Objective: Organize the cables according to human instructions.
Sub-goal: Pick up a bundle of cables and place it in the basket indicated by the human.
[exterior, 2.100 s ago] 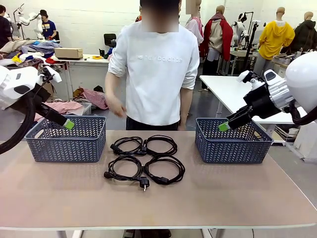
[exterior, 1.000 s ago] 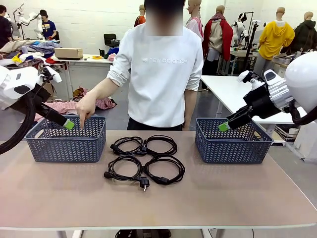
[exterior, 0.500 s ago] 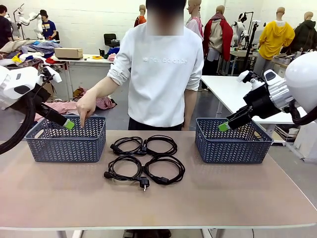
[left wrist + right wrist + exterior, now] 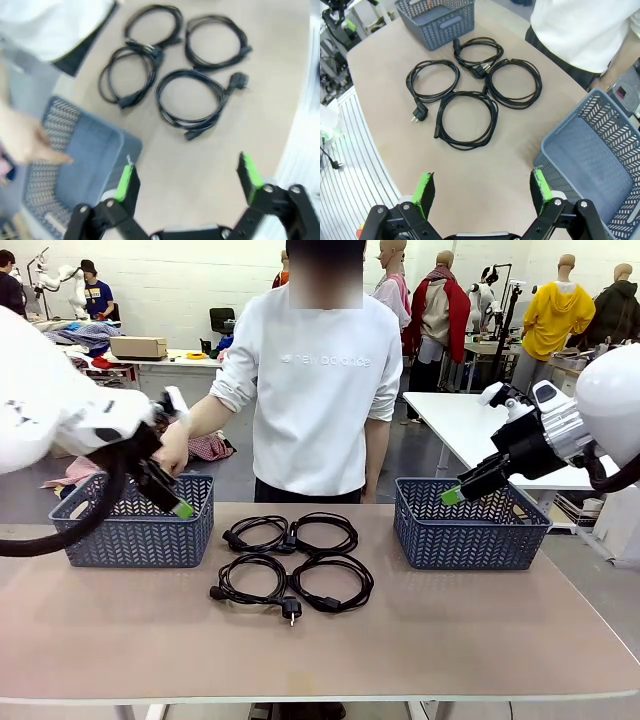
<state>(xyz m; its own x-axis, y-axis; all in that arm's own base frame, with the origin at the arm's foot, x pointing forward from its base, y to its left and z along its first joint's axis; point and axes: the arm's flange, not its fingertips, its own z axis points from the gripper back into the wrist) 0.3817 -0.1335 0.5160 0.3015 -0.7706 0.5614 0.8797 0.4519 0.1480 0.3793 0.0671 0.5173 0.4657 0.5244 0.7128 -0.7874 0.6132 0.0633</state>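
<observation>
4 coiled cables (image 4: pixel 290 565) just right of the left basket (image 4: pixel 130 530): light and floppy, I reckon. I'd pinch a loop's rim. Left gripper (image 4: pixel 186 176) and right gripper (image 4: pixel 483 190) spread, empty.

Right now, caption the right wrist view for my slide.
Open right gripper looks down on four coiled cables on the table, a blue basket alongside.

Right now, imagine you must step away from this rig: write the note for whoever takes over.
Left gripper: open, holding nothing, near the right end of the left basket.
Right gripper: open, holding nothing, above the left rim of the right basket.
Person's hand: at the left basket's far side.
Cables: all four coiled on the table between the baskets.
Done: nothing sorted; both baskets look empty.
Left: move each cable where the person indicates.
</observation>
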